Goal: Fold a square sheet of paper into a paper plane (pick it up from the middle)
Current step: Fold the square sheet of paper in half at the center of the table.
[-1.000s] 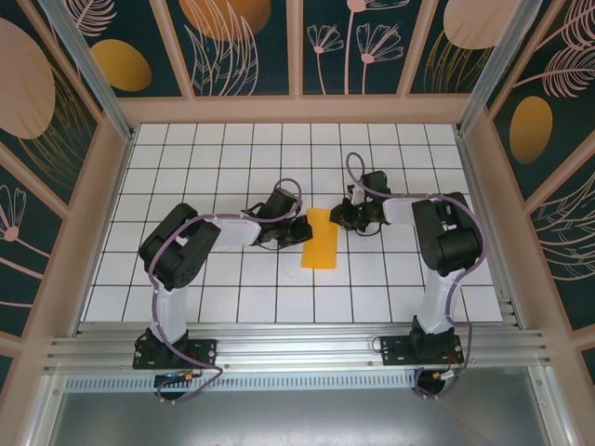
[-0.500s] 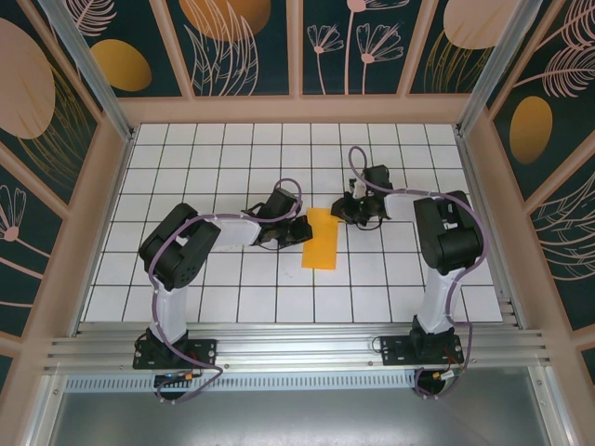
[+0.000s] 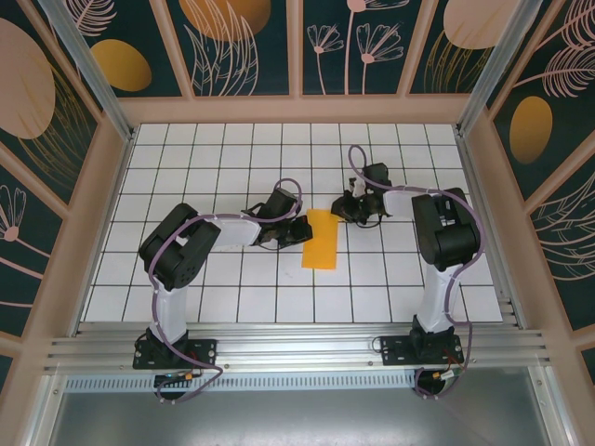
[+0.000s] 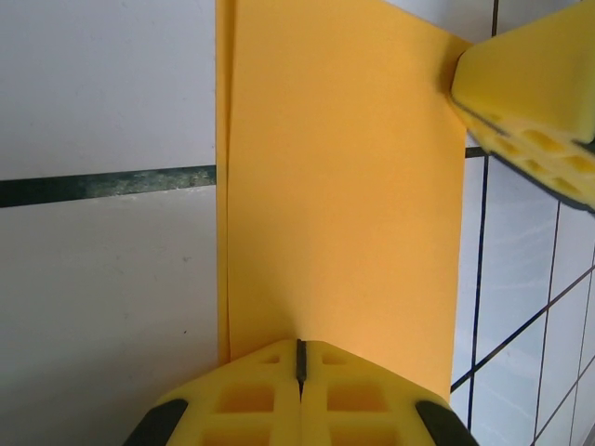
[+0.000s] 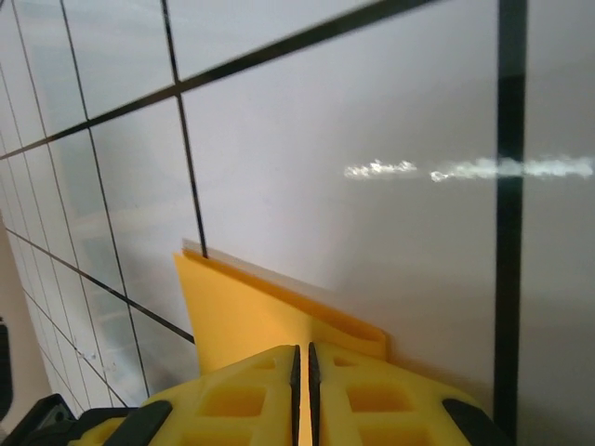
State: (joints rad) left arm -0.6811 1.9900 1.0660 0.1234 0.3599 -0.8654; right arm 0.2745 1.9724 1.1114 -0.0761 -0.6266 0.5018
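Bearing folded paper [image 3: 322,240], the white grid table [image 3: 218,280] sits between dark floral walls [image 3: 372,74].

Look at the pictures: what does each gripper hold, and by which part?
Both pinch the folded square sheet of paper: the left gripper at its left edge, the right gripper at its far right corner.
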